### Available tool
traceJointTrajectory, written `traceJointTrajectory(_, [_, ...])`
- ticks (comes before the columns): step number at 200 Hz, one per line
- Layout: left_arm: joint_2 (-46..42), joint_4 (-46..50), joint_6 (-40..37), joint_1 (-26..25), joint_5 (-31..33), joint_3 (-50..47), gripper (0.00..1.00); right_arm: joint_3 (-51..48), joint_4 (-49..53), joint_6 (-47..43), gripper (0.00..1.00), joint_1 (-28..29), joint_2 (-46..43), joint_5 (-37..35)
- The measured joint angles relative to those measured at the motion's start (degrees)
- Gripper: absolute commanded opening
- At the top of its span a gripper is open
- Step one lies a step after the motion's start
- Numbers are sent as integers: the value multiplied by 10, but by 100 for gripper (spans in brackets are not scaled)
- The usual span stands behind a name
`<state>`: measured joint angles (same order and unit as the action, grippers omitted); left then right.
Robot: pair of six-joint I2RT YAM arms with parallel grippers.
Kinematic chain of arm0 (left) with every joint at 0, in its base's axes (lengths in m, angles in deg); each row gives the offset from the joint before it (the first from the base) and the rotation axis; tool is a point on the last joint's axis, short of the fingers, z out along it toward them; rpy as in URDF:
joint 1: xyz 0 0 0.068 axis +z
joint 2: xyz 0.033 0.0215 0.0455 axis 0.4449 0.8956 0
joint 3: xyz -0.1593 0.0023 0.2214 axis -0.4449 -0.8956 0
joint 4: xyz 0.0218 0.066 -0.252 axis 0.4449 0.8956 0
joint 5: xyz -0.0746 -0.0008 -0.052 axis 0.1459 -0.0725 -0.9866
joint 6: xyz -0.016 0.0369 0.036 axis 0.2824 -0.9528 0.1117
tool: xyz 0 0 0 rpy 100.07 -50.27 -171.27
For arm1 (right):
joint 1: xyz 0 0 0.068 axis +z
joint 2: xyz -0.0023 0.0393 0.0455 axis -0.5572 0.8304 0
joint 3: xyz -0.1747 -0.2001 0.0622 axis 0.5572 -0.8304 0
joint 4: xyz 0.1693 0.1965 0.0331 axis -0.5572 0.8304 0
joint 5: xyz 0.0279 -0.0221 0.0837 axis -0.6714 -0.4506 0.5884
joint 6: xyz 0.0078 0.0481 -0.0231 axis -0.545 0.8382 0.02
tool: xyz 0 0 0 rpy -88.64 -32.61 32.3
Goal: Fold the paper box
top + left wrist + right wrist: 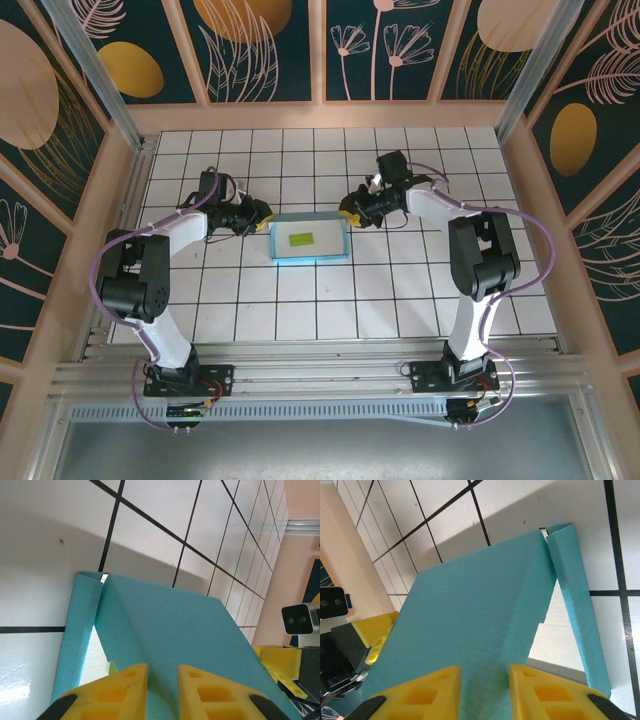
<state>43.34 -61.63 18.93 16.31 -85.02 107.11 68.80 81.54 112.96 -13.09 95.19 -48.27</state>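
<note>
White-tiled table [420, 290] is occupied at its middle by the paper box [310, 257], laid open side up, its long axis run left to right with one short end turned to each side. Lid folding is judged to be in hand: left gripper [162, 669] and right gripper [485, 669] are each set narrowly parted at one end of the raised turquoise lid, though clamping cannot be told. The lid should next be folded over the box evenly.

Thin turquoise-and-white card box [330, 243]: a shallow open rectangle, white face inside, turquoise walls raised along its edges, end panels tilted, lying mid-way across the white tiled table [400, 300].
</note>
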Motion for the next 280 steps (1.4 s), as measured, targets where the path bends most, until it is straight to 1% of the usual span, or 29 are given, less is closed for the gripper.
traceJointTrajectory(68, [4,-7,0,0,0,-12,18,-11,-2,0,32,5,1,-5])
traceJointTrajectory(108, [4,-15,0,0,0,-40,17,-18,-2,-1,31,12,1,-19])
traceJointTrajectory(157, [4,-20,0,0,0,-51,15,-34,-2,-5,31,23,1,-43])
traceJointTrajectory(172, [4,-20,0,0,0,-51,15,-35,-2,-8,33,24,1,-47])
traceJointTrajectory(219, [-1,4,-16,-3,21,-43,20,-31,10,-27,43,26,-3,-85])
traceJointTrajectory(246, [-3,24,-27,-4,34,-29,29,-13,28,-40,42,28,-12,-115])
traceJointTrajectory(280, [-15,38,-37,-4,46,-21,31,6,31,-52,41,38,-24,-140])
